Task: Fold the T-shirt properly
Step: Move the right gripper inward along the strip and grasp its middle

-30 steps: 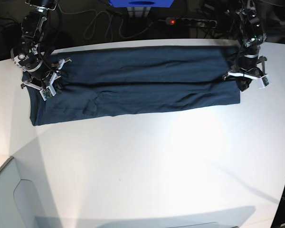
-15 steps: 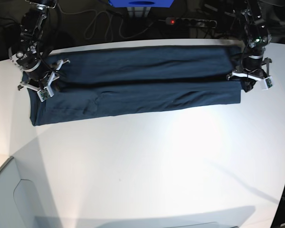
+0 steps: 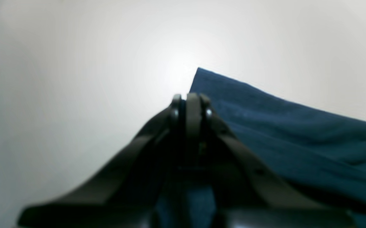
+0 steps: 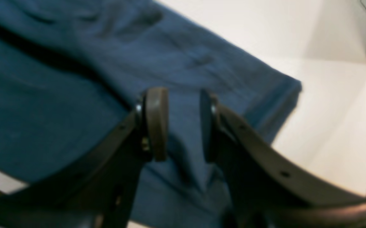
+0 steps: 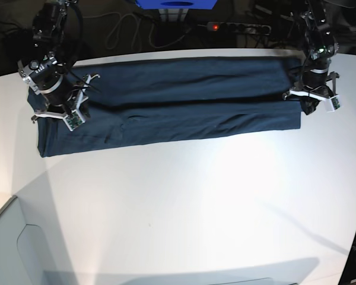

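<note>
Your right gripper point(image 4: 183, 126) has shifted inward over the cloth since the earlier base frames, towards the middle of the shirt, and its jaws now stand parted with nothing between them, while the dark navy T-shirt point(image 5: 184, 126) lies where it did. The shirt stretches in a long, partly folded band along the far edge of the white tabletop point(image 5: 184, 208), running from near the far left corner to near the far right one as the base view shows it, its near layer lapped unevenly over the layer beneath. Outward from the cloth, your left gripper point(image 3: 187, 129) is at the opposite end of the band, fingers clenched together with dark fabric showing at and beneath them; whether any of it is pinched, you cannot tell from here. A raised grey panel point(image 5: 12, 237) stands at the tabletop's left edge, well apart from the shirt. The fold appears well advanced but untidy, with the near flap at your right gripper's end rumpled. If you close the right gripper too high, its tips may shut on air; too deep, and they could gather the under layer with the upper and drag the fold out of line. Should the left fingers have fabric caught between them, lifting or sliding that arm alone would skew the band, and pulling both arms unevenly would leave a diagonal crease or draw the bottom layer from beneath the top.
</note>
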Robot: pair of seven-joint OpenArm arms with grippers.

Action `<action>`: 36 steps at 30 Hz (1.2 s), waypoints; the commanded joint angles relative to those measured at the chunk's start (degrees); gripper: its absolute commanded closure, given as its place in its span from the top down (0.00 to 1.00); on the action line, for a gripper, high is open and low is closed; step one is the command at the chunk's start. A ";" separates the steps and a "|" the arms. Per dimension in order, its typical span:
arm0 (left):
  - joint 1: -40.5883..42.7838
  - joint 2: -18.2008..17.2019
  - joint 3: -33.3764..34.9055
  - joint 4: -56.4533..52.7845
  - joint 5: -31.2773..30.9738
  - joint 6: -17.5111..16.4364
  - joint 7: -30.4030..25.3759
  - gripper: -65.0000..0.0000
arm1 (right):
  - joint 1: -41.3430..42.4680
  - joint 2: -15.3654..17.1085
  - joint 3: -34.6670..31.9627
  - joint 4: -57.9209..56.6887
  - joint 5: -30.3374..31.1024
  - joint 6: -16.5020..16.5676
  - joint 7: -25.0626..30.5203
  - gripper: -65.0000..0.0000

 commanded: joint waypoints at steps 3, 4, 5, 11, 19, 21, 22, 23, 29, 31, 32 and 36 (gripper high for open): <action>0.10 -0.62 -0.25 0.85 -0.30 0.10 -1.54 0.00 | 2.72 0.37 -2.74 0.88 0.56 1.02 -1.69 0.45; 0.10 -0.62 -0.25 0.85 -0.30 0.10 -1.54 0.00 | 3.69 0.28 -3.80 0.79 0.56 1.02 -2.74 0.52; 0.10 -0.62 -0.25 0.85 -0.30 0.10 -1.54 0.00 | 4.48 0.19 -5.12 0.18 0.56 1.02 -3.62 0.59; 0.10 -0.62 -0.25 0.85 -0.30 0.10 -1.54 0.00 | 7.38 0.19 -11.89 -5.36 0.56 1.02 -4.06 0.72; 0.10 -0.53 -0.25 0.85 -0.30 0.10 -1.54 0.00 | 10.46 0.37 -20.15 -7.21 0.56 1.02 -4.06 0.61; 0.10 -0.53 -0.25 0.85 -0.30 0.10 -1.54 0.00 | 11.07 0.37 -21.47 -8.00 0.56 1.02 -4.06 0.59; 0.10 -0.53 -0.25 0.85 -0.30 0.10 -1.54 0.00 | 11.34 0.37 -22.17 -8.79 0.56 1.02 -4.06 0.59; 0.10 -0.53 -0.25 0.85 -0.30 0.10 -1.54 0.00 | 11.51 0.37 -22.52 -9.58 0.56 1.02 -4.06 0.59; 0.10 -0.53 -0.25 0.85 -0.30 0.10 -1.54 0.00 | 13.54 0.55 -23.84 -13.54 0.56 1.02 -4.06 0.59; 0.10 -0.53 -0.25 0.85 -0.30 0.10 -1.54 0.00 | 13.62 0.55 -23.84 -13.63 0.56 1.02 -4.06 0.59; 0.10 -0.53 -0.25 0.85 -0.30 0.10 -1.54 0.00 | 13.71 0.63 -23.84 -13.63 0.56 1.02 -4.06 0.58; 0.10 -0.53 -0.25 0.85 -0.30 0.10 -1.54 0.00 | 13.62 0.72 -23.84 -13.63 0.56 1.02 -4.06 0.49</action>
